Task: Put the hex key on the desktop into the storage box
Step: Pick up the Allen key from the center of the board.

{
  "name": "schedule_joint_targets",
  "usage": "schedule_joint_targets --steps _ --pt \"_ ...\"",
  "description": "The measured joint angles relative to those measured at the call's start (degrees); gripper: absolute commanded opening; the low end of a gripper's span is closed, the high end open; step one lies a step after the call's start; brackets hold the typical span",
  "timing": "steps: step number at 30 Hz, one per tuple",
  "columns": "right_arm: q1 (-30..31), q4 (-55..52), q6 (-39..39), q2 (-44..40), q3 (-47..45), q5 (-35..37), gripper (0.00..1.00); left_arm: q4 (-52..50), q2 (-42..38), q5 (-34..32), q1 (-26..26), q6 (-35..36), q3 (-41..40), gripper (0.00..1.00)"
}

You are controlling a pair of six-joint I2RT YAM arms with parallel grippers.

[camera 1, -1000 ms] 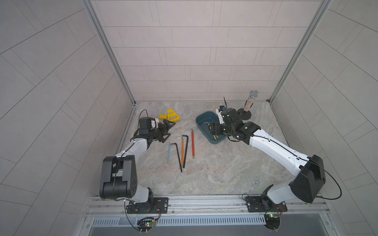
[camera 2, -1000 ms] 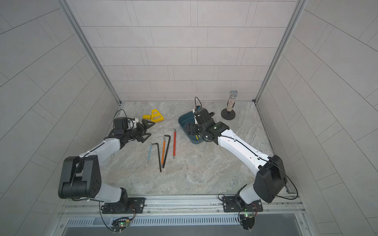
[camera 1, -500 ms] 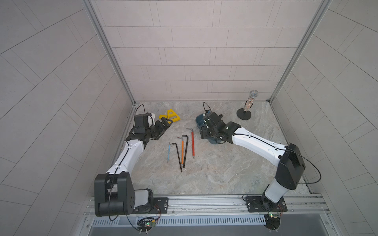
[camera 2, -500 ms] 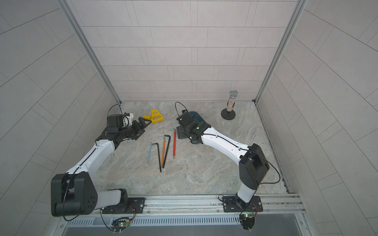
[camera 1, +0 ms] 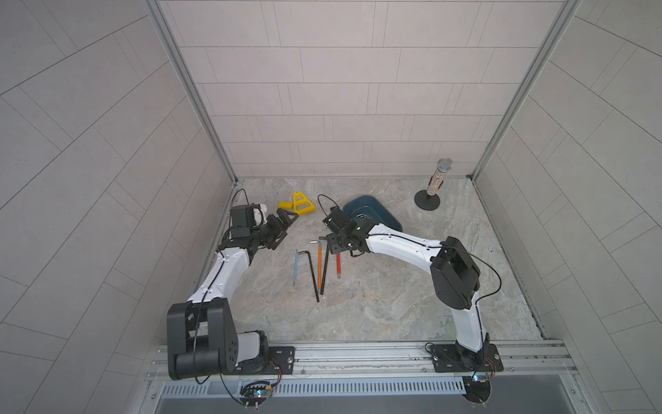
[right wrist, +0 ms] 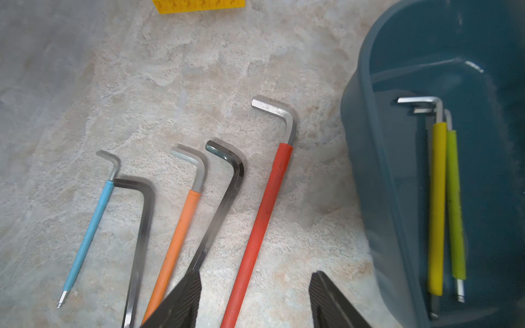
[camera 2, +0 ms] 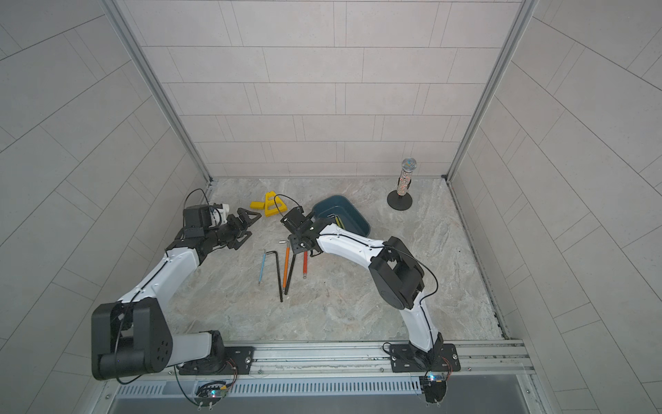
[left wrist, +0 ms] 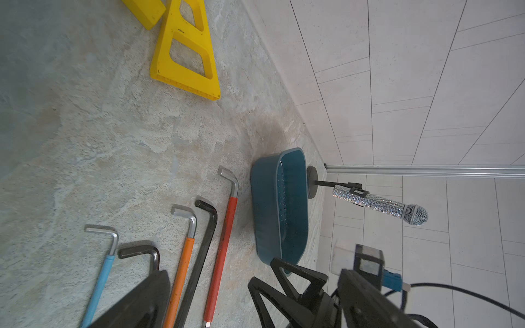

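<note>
Right hand: jaws apart with a medium gap, nothing gripped. It sits low over the row of keys, just beside the storage box. In the right wrist view the red hex key runs up between my two fingers. I can't see either pad touching it.

Left hand: jaws wide, empty, up off the table. It's near the left wall, just short of the yellow plastic pieces.

Five keys lie on the table, roughly parallel. Bends are toward the back wall, and the short legs all point to my left. Order going away from the box:
- red: nearest the box, clear gap to its wall
- black hex key B
- orange hex key
- black hex key A
- blue hex key

Black A's short leg ends right at the top of the blue key's sleeve; touching or not, can't tell. In both top views, orange and the two blacks close in on each other at the long-leg ends.

In the box, the yellow hex key and the lime-green hex key lie flat on the bottom. They're side by side, touching, along the long wall. The lime-green one's bare steel bend shows just under the yellow one's bend.

The box sits on the table toward the back, skewed to the walls. A microphone on a round stand stands upright in the back right corner, well apart from the keys.
</note>
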Motion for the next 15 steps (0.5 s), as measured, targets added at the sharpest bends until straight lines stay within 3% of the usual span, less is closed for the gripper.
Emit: schedule_joint_targets --steps 15 --pt "-0.13 -1.18 1.14 8.66 3.02 0.5 0.61 1.49 -0.02 0.44 0.57 -0.72 -0.66 1.0"
